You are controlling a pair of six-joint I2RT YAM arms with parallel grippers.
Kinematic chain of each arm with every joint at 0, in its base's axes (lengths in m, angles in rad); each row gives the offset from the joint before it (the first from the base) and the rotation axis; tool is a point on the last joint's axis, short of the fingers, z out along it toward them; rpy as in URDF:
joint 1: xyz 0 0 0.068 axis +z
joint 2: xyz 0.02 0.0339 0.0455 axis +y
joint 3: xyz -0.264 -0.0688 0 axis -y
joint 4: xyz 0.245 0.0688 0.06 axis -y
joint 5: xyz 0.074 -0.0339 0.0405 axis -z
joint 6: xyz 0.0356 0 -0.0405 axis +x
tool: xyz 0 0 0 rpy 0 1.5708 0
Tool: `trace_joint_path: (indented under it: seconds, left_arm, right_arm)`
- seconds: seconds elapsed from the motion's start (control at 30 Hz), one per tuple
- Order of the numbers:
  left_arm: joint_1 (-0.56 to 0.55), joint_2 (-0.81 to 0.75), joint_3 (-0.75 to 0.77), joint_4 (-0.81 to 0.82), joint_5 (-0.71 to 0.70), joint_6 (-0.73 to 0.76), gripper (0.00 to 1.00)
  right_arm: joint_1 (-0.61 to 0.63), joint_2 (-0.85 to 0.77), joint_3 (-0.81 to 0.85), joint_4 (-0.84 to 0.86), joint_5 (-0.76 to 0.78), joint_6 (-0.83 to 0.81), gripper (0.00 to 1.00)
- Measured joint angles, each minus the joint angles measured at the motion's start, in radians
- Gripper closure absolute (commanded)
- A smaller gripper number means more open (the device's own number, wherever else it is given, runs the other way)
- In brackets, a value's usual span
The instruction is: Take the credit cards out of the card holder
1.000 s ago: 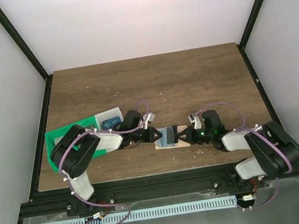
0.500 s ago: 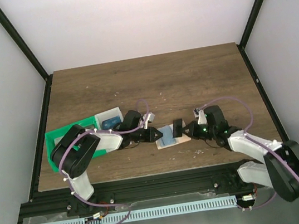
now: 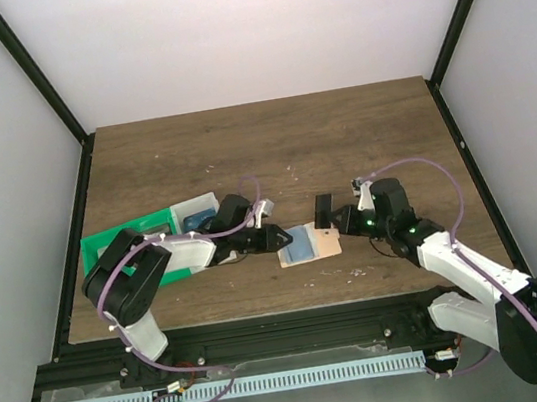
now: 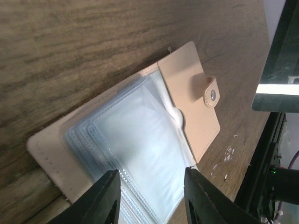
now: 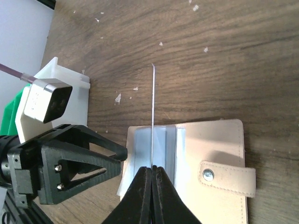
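Credit card of thin plastic (image 5: 153, 112), seen edge-on, is pinched upright in the closed right gripper (image 5: 152, 171) just over the tan bifold card holder (image 5: 210, 144), which lies open on the brown wooden table (image 5: 224, 56). The left gripper (image 4: 150, 175) stands with its jaws parted over the holder's clear plastic sleeves (image 4: 135, 140).
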Motion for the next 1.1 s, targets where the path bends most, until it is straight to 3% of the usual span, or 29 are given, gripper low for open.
trace_joint_path:
  seconds: [0.17,0.23,0.4,0.53,0.7,0.9,1.1]
  left_arm:
    - [0.060,-0.068,-0.001,-0.018,0.031,-0.045,0.33]
    - [0.097,-0.121,-0.002,-0.025,0.044,-0.071,0.30]
    - [0.161,-0.224,0.033,-0.077,0.077,-0.116,0.36]
    - [0.222,-0.250,0.100,-0.150,0.160,-0.169,0.37]
    - [0.289,-0.384,0.021,-0.107,0.243,-0.331,0.31]
    - [0.291,-0.479,-0.035,-0.023,0.311,-0.491,0.30]
    - [0.290,-0.492,-0.071,0.020,0.335,-0.558,0.37]
  right_arm:
    - [0.080,-0.006,0.021,0.031,0.066,-0.097,1.00]
    - [0.150,-0.019,0.009,0.082,0.108,-0.163,1.00]
    - [0.358,-0.091,-0.058,0.259,0.262,-0.378,1.00]
    - [0.423,-0.087,-0.066,0.378,0.357,-0.563,0.99]
    - [0.510,0.008,-0.066,0.489,0.499,-0.801,0.99]
    - [0.617,0.133,-0.063,0.588,0.675,-1.007,1.00]
    - [0.699,0.214,-0.038,0.677,0.796,-1.123,0.99]
